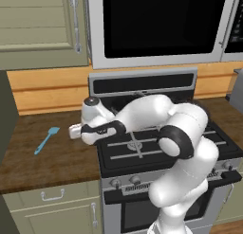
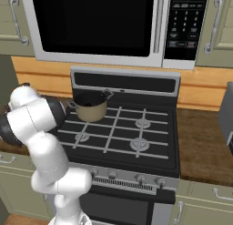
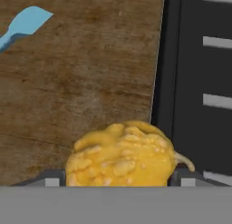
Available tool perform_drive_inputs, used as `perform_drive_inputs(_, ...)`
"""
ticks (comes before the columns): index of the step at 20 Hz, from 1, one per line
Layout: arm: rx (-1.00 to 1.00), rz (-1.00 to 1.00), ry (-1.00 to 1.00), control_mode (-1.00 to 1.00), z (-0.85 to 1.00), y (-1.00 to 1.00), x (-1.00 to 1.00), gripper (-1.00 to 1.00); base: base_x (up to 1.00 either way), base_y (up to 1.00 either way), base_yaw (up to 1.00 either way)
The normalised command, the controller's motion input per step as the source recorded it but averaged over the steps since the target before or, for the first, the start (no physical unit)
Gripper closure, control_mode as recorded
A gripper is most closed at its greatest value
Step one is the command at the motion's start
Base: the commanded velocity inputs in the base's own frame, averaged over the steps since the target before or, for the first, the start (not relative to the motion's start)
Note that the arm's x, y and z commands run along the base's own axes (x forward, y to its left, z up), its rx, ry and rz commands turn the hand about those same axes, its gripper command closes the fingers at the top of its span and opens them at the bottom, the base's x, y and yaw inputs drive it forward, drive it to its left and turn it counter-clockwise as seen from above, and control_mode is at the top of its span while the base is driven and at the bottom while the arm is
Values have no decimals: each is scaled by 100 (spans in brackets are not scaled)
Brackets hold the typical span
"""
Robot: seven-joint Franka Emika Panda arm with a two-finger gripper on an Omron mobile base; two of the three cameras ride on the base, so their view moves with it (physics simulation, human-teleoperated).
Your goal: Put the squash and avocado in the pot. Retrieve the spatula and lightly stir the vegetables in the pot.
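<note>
Gripper: I saw it clamped on the squash.
Spatula: lay on the counter.
Pot: on the stove.

I see the squash, yellow-orange with a bumpy, mottled skin, against the counter's dark brown wood grain. The spatula is light blue near the counter's left edge. The pot is tan with a dark inside, on the black stove with grey grates.
</note>
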Motion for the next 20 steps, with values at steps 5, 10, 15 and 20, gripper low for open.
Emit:
perform_drive_inputs(5,-1,-1,-67,-100,97,-83,-2,100,0,0,0)
perform_drive_inputs(10,0,-11,-10,-100,93,-95,41,100,0,0,0)
perform_drive_inputs(15,0,-2,22,-100,15,-50,57,100,0,0,0)
perform_drive_inputs(20,0,4,3,-100,0,-22,20,100,0,0,0)
